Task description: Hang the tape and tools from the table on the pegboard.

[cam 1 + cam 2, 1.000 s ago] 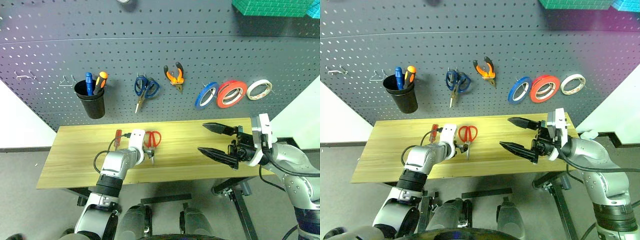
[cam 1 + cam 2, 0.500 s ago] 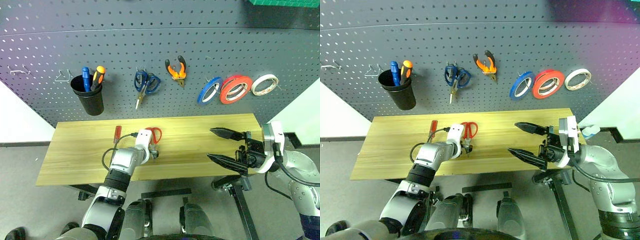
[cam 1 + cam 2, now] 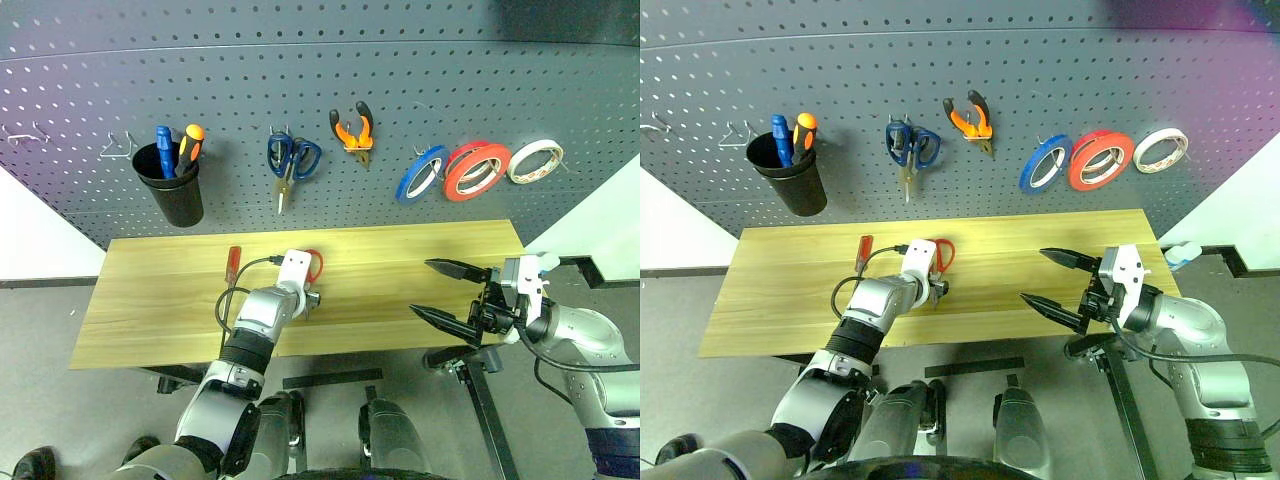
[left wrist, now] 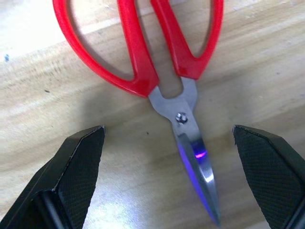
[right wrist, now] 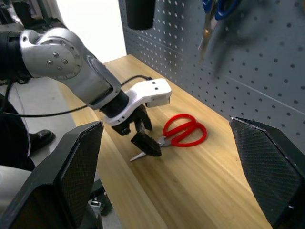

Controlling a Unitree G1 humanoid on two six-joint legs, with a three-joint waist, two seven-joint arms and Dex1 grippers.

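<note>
Grey floor (image 3: 60,410) under and around bench, small specks on it at left. White wall panels (image 3: 40,240) flank dark perforated panel both sides, lower edges slanting. Black metal bench frame (image 3: 470,375) visible below tabletop at right. Dark rail (image 3: 600,270) runs along base of right white wall. Lighting even, slight purple tint upper right.

Scissors (image 3: 312,268) lie on the table (image 3: 420,250) — screwdriver (image 3: 233,267) to their left.
</note>
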